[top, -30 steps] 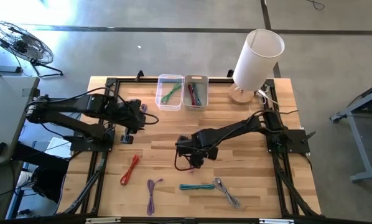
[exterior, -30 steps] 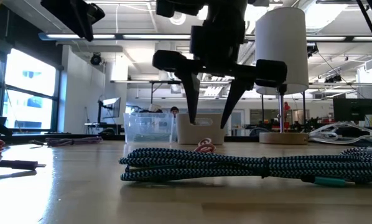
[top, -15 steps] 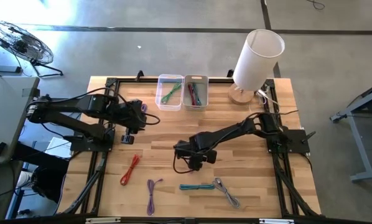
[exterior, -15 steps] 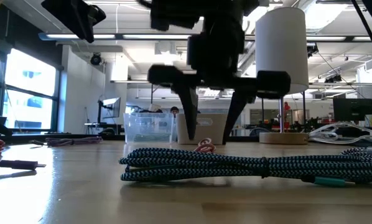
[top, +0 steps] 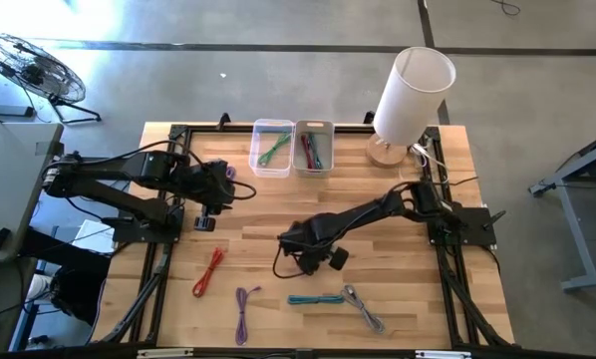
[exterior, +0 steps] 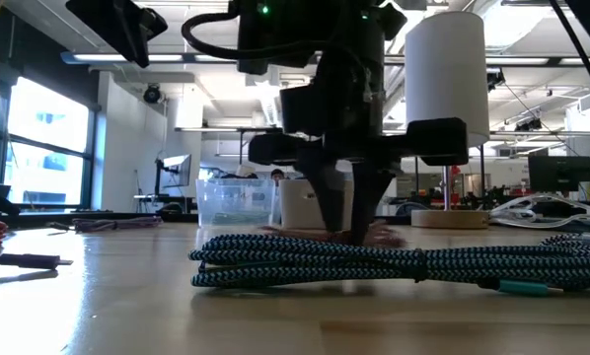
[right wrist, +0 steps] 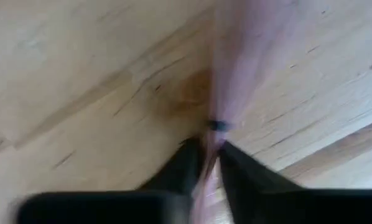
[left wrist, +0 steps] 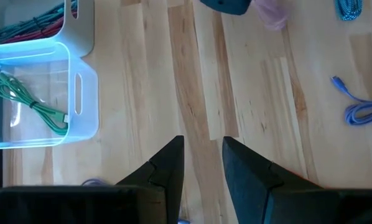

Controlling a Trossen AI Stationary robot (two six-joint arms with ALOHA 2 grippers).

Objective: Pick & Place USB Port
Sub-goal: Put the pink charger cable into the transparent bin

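Since the earlier frame, we see the right pincer [exterior: 346,232] lowered to the tabletop [top: 398,269] and its fingers drawn together, pinching a pink cable [right wrist: 236,81] at mid-table. Left pincer [left wrist: 201,158], slightly parted, hovers near the clear bin [left wrist: 33,93].

Probably a lab: open hall, monitors [exterior: 556,173], concrete floor [top: 228,90]

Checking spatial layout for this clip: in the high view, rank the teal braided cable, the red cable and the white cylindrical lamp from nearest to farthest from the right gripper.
1. Teal braided cable: nearest the right gripper, just toward the table's front edge.
2. Red cable: farther, on the left arm's side.
3. White cylindrical lamp: farthest, at the back right corner.
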